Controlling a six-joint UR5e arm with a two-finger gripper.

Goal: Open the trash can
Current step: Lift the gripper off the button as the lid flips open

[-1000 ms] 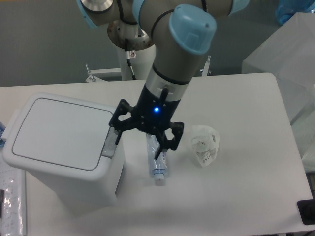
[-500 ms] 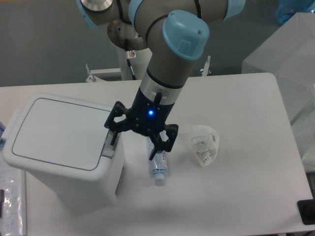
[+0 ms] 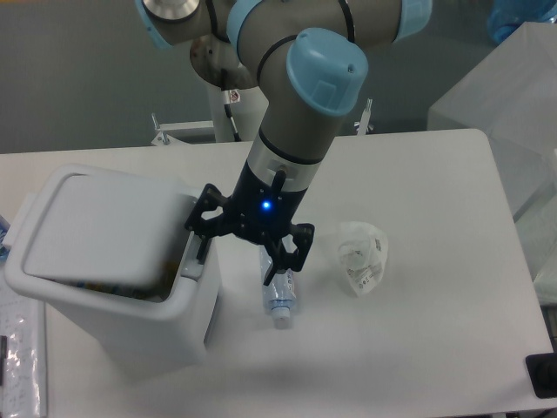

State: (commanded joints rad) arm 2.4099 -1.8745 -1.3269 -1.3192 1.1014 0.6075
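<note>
The trash can (image 3: 122, 326) stands at the table's left, a big white bin. Its flat lid (image 3: 104, 231) is lifted at the near right side, showing a dark gap with some contents under it. My gripper (image 3: 238, 259) points down at the bin's right edge and is open, holding nothing. Its left finger (image 3: 202, 246) rests at the grey latch (image 3: 190, 264). The right finger (image 3: 280, 261) hangs over a bottle beside the bin.
A clear plastic bottle (image 3: 278, 298) lies on the table just right of the bin. A crumpled white wrapper (image 3: 361, 252) sits further right. A translucent box (image 3: 509, 104) stands at the far right, and a black object (image 3: 541, 374) at the bottom right corner.
The lid lay flat and closed in the earlier frames; now it has popped up and tilts. The gripper barely moved and stayed at the latch.
</note>
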